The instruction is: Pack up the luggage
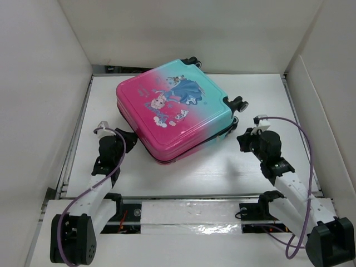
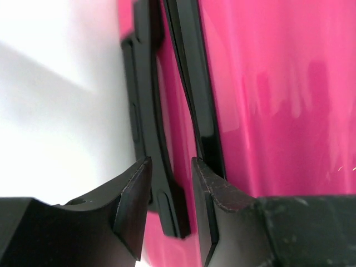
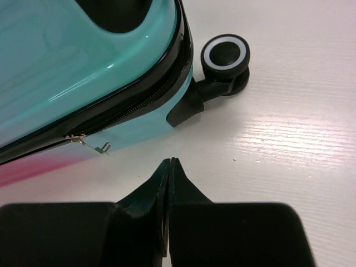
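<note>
Suitcase (image 1: 172, 114) lies flat and zipped shut on the white surface (image 1: 222, 172), mid-back, turned at an angle, pink end twd the left arm, teal end w/ wheels twd the right. Left tool (image 2: 171, 164) is at the pink side, fingers (image 2: 133, 206) slightly apart w/ the black side handle (image 2: 146, 111) between them; can't tell if it's actually pinching. Right tool (image 3: 169, 161) has fingers pressed together, holding nothing, over bare surface just beside the teal edge, near the zip pull (image 3: 92, 144) and a wheel (image 3: 225, 54).

No readable text, labels or numbers on anything visible.
</note>
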Motion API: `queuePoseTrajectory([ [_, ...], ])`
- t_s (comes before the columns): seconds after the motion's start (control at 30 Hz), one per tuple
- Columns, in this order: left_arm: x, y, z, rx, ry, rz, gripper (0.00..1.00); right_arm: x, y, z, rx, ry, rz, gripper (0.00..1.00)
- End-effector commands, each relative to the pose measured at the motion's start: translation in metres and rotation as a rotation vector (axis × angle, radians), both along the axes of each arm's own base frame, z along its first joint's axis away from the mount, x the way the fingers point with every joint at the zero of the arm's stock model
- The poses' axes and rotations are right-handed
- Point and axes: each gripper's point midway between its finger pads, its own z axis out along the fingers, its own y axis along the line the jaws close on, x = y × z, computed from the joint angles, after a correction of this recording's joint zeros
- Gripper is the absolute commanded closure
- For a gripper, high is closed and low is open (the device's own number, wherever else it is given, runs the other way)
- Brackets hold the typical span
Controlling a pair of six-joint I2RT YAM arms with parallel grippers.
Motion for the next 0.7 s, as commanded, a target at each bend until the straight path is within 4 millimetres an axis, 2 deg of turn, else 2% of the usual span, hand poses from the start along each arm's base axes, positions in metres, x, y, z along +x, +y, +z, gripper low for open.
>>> queuePoseTrajectory([
  [0.0, 0.021, 0.007, 0.035, -0.03, -0.125, 0.051, 0.68, 0.008, 0.01, 0.021, 0.05, -0.086, 0.031, 1.0],
  [0.03, 0.023, 0.005, 0.033, -0.029, -0.12, 0.038, 0.68, 0.007, 0.012, 0.016, 0.051, -0.077, 0.041, 1.0],
  [0.07, 0.03, 0.003, 0.041, -0.031, -0.137, 0.029, 0.67, 0.007, 0.014, 0.013, 0.052, -0.07, 0.058, 1.0],
  [0.1, 0.035, -0.001, 0.029, -0.02, -0.093, -0.001, 0.67, 0.007, 0.016, 0.01, 0.053, -0.06, 0.064, 1.0],
  [0.13, 0.04, -0.002, 0.026, -0.017, -0.075, -0.006, 0.67, 0.008, 0.016, 0.011, 0.052, -0.064, 0.068, 1.0],
  [0.17, 0.048, -0.003, 0.031, -0.018, -0.085, -0.008, 0.67, 0.008, 0.018, 0.011, 0.055, -0.063, 0.076, 1.0],
  [0.23, 0.054, -0.008, 0.021, -0.026, -0.066, -0.03, 0.67, 0.011, 0.02, 0.014, 0.055, -0.078, 0.084, 1.0],
  [0.27, 0.058, -0.009, 0.024, -0.03, -0.077, -0.031, 0.67, 0.011, 0.019, 0.013, 0.053, -0.072, 0.079, 1.0],
  [0.3, 0.061, -0.01, 0.015, -0.033, -0.056, -0.036, 0.67, 0.012, 0.019, 0.011, 0.051, -0.066, 0.079, 1.0],
  [0.37, 0.07, -0.011, 0.017, -0.025, -0.057, -0.045, 0.67, 0.012, 0.019, 0.007, 0.048, -0.054, 0.078, 1.0],
  [0.4, 0.073, -0.015, 0.005, -0.021, -0.021, -0.055, 0.68, 0.015, 0.019, 0.008, 0.051, -0.063, 0.077, 1.0],
  [0.47, 0.08, -0.018, 0.002, -0.013, -0.011, -0.055, 0.71, 0.018, 0.016, 0.001, 0.042, -0.043, 0.051, 1.0],
  [0.5, 0.082, -0.018, -0.007, 0.008, 0.01, -0.038, 0.72, 0.021, 0.013, 0.0, 0.035, -0.042, 0.032, 1.0],
  [0.53, 0.083, -0.022, -0.01, 0.014, 0.02, -0.046, 0.74, 0.023, 0.009, -0.002, 0.025, -0.038, 0.011, 1.0],
  [0.57, 0.085, -0.023, -0.01, 0.011, 0.011, -0.048, 0.81, 0.026, 0.005, -0.006, 0.014, -0.027, -0.02, 1.0],
  [0.6, 0.085, -0.028, -0.017, -0.004, 0.028, -0.073, 0.87, 0.031, 0.001, -0.002, 0.021, -0.045, -0.038, 1.0],
  [0.67, 0.084, -0.032, -0.023, -0.013, 0.042, -0.095, 1.0, 0.039, 0.004, -0.004, 0.035, -0.052, -0.038, 1.0],
])
